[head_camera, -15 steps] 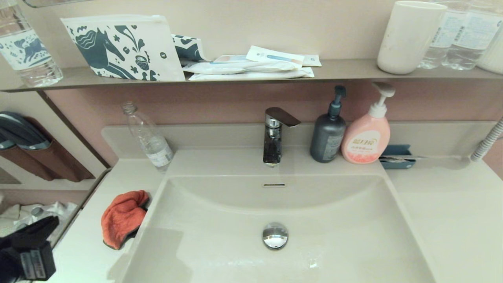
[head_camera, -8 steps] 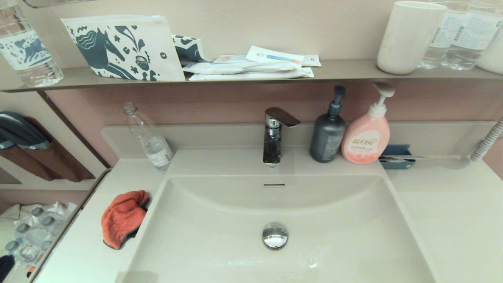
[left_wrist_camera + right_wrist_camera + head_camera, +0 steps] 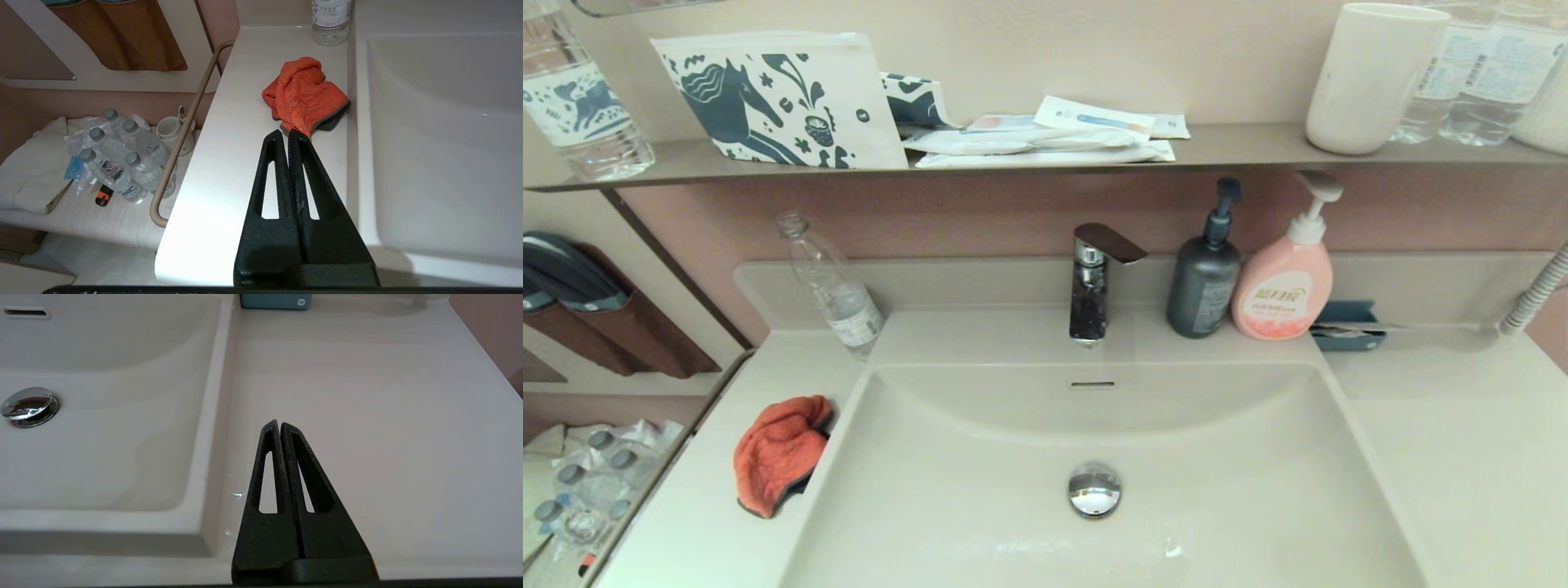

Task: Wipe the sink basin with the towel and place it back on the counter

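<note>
Fluffy orange towel [image 3: 778, 453] crumpled on glossy counter [image 3: 698, 523] left of sink basin [image 3: 1258, 457] | wrist views only: left gripper [image 3: 288, 132] and right gripper [image 3: 276, 424] closed, empty, seemingly above counter.

**Setting: Bathroom Vanity**

Identified as a bathroom by a glossy off-white sink basin [image 3: 980, 490] with chrome drain stopper [image 3: 1094, 489] and single-lever faucet [image 3: 1092, 282]. Two pump soap dispensers [image 3: 1282, 282] beside the faucet. Wall shelf [image 3: 1241, 147] above, loaded with a rinse cup [image 3: 1372, 77], toiletry pouch [image 3: 776, 98] and water bottles [image 3: 1462, 73].
</note>
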{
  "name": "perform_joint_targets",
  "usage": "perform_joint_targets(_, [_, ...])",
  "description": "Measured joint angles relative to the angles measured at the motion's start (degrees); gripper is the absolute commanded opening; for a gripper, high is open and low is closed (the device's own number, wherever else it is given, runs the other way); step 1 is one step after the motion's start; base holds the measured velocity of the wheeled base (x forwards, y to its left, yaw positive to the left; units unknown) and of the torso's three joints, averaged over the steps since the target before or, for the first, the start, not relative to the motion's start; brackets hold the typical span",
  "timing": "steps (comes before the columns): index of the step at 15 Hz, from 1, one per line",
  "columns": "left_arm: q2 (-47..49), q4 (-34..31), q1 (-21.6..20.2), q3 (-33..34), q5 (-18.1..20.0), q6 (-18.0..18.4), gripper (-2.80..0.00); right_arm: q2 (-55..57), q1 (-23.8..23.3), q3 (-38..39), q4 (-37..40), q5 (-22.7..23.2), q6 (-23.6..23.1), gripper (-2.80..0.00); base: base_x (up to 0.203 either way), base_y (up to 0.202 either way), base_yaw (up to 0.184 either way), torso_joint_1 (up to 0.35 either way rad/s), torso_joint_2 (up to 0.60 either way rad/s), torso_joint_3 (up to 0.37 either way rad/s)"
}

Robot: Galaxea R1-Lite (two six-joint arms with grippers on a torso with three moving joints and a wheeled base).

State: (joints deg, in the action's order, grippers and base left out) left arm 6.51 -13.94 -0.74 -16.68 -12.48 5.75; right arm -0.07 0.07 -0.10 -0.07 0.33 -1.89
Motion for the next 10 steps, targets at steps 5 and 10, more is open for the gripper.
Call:
perform_joint_targets(5, [-5.7,-2.6,0.2,0.3,0.7,-1.2,-2.8,0.0,0.0,0.0,0.0,0.0,0.0,-2.8,0.0,0.0,0.0,0.0,0.0,0.0])
perform_joint_targets(10, [-6.4,1.9,0.2,4.4,1.2,-3.4,-2.8,0.0,0.0,0.0,0.0,0.0,0.1,-2.8,0.0,0.0,0.0,0.0,0.0,0.0])
